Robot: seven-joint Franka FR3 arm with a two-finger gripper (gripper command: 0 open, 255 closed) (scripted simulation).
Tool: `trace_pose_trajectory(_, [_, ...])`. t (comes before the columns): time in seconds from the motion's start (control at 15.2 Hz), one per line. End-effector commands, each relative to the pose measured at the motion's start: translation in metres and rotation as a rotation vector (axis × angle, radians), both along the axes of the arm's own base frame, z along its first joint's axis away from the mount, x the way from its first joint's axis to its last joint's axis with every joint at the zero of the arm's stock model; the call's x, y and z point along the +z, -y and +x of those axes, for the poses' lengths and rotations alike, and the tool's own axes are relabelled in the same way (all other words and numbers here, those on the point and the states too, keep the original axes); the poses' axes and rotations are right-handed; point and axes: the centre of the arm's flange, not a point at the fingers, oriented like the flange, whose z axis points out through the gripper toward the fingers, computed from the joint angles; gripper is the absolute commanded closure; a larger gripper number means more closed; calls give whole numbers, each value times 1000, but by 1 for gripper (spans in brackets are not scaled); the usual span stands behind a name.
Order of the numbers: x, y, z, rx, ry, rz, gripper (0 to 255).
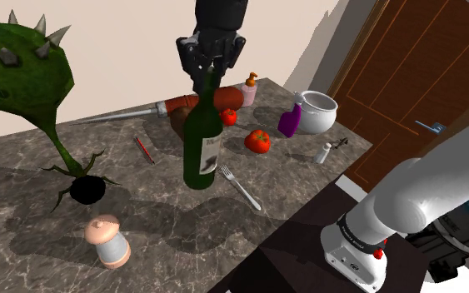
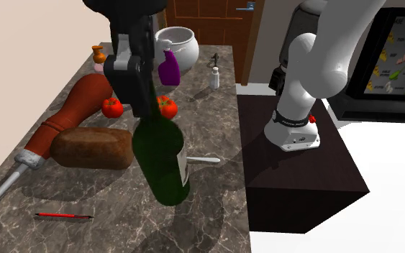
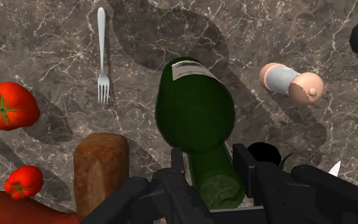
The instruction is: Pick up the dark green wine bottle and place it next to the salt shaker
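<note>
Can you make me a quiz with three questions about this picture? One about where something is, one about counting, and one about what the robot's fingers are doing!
1. Where does the fork lie?
A in a drawer; B on the counter beside the bottle; C on the floor.
2. How many red tomatoes are there?
A one; B two; C four.
3. What are the fingers doing?
A clasping the bottle's neck; B holding the fork; C standing open and empty.

Answers: B, the fork lies flat on the counter by the bottle. B, two red tomatoes sit on the counter. A, the wrist view shows the fingers pressed on either side of the neck.
</note>
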Motion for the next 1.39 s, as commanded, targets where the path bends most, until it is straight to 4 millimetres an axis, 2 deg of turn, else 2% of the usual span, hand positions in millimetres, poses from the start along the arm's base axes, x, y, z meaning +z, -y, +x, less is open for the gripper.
trace_pose_trajectory(0.0, [8,22,-5,2,0,1,255])
trace_pose_trajectory(1.32, [99,267,-44,2,0,1,255])
